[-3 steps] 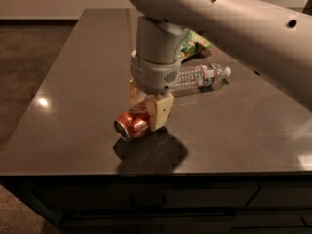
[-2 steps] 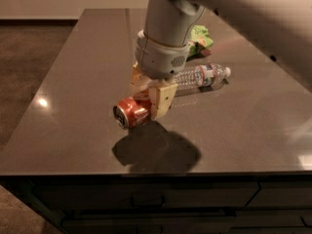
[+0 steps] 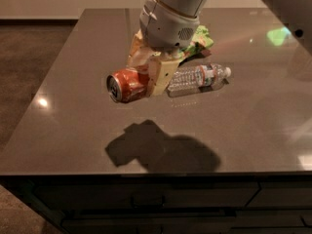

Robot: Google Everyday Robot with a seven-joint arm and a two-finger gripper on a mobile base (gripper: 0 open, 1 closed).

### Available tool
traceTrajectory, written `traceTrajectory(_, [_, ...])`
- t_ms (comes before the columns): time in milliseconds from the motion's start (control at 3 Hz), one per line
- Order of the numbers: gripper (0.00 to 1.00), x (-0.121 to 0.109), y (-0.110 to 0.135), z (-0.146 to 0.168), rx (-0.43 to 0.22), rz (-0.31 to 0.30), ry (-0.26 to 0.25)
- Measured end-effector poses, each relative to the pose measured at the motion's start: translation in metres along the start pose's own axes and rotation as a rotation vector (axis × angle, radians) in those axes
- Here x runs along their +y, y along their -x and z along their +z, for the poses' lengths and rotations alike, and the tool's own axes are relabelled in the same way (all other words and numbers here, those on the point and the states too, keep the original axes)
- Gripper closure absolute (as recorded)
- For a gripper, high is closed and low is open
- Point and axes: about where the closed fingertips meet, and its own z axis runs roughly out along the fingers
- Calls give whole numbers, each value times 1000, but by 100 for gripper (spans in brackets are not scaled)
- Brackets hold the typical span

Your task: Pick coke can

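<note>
The coke can point(image 3: 125, 85) is red-orange with a silver end facing left. It lies sideways in my gripper point(image 3: 146, 77), held in the air well above the dark table point(image 3: 73, 116). The gripper's cream fingers point(image 3: 158, 77) are shut on the can's right half. The can's shadow falls on the tabletop below it, toward the front edge. The grey arm comes down from the top of the view.
A clear plastic water bottle point(image 3: 197, 79) lies on its side on the table just right of the gripper. A green snack bag point(image 3: 200, 38) sits behind it, partly hidden by the arm. The table's front edge runs below the shadow.
The gripper has risen with the can in it, lifting it off the tabletop. The shadow has separated from the can and spread to the right.
</note>
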Motion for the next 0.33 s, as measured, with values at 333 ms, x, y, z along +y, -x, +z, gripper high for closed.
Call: traceTrajectory(333, [100, -1, 0, 0, 0, 0, -2])
